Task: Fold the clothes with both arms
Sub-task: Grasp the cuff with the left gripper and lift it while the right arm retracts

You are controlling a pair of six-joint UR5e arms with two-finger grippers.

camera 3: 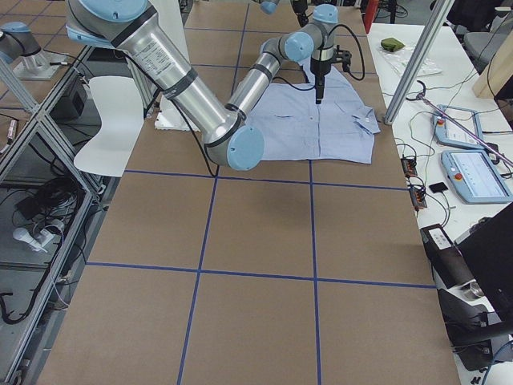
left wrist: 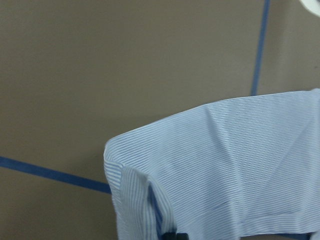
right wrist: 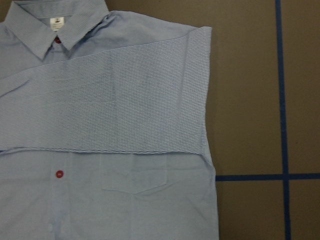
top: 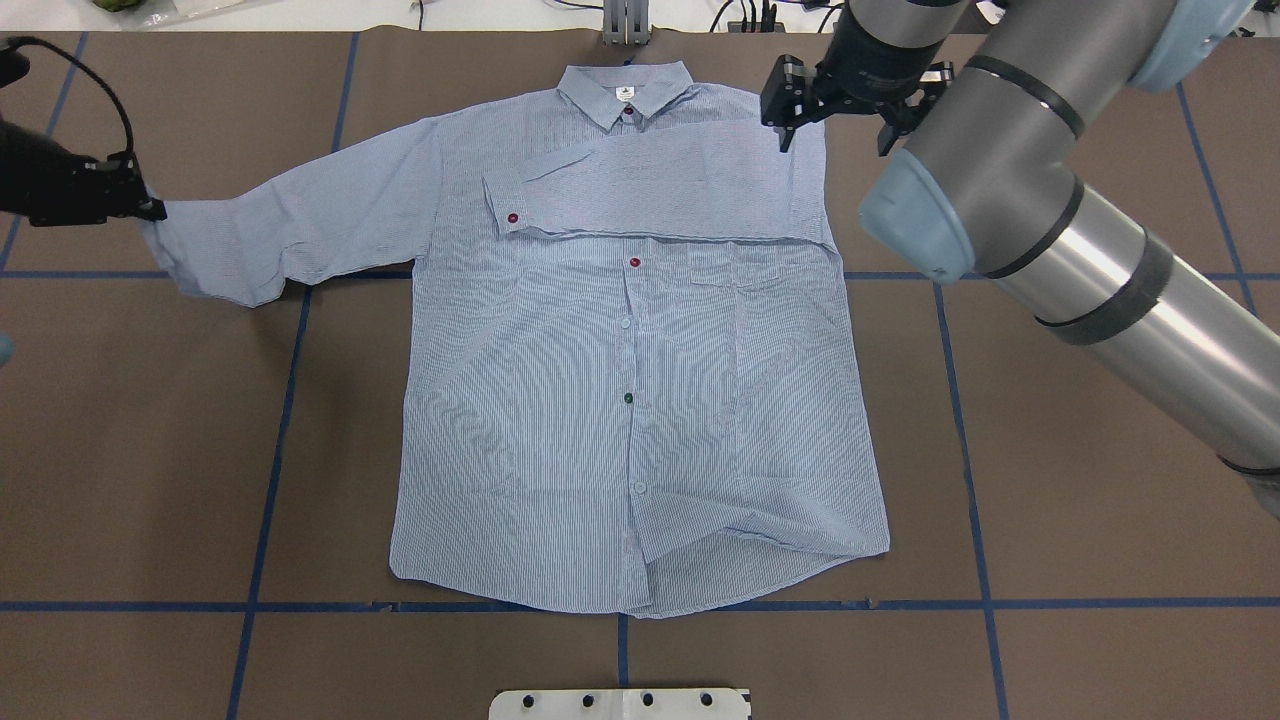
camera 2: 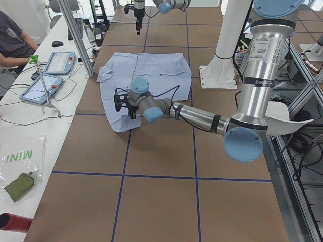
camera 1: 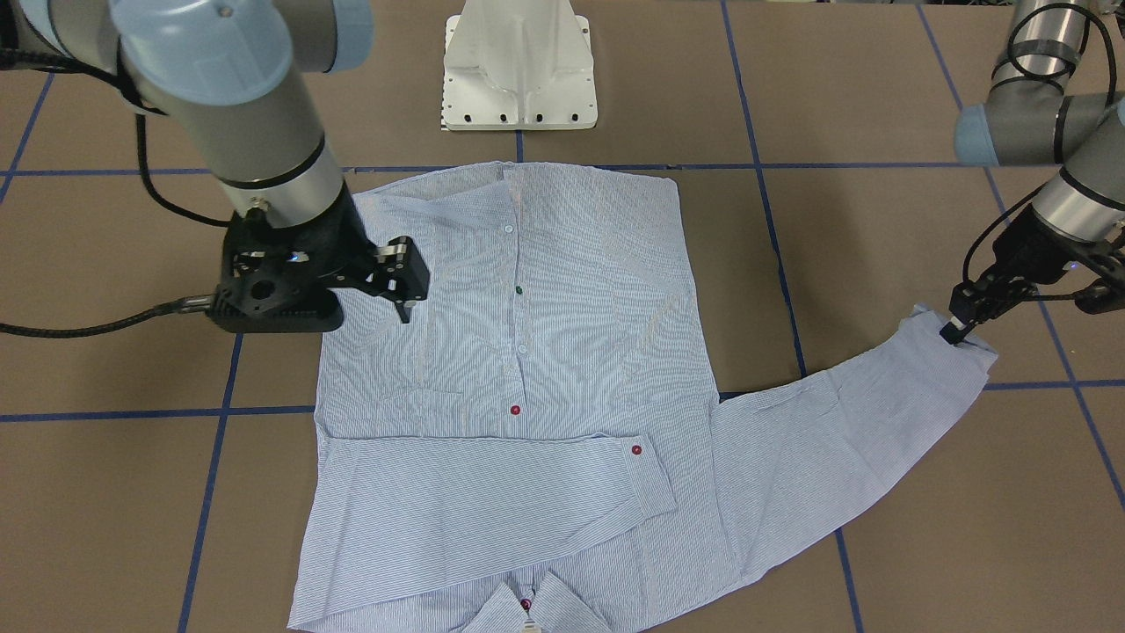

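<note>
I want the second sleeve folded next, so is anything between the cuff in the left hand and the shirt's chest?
Nothing visible. Between the cuff in the left hand and the shirt chest lies only its own sleeve. The folded sleeve covers the chest; the open right hand hovers at the far shoulder.

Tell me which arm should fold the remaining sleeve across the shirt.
Left. The left gripper is shut on the outstretched sleeve at its cuff. The right gripper hangs open over the shirt at its opposite shoulder, away from that sleeve.
</note>
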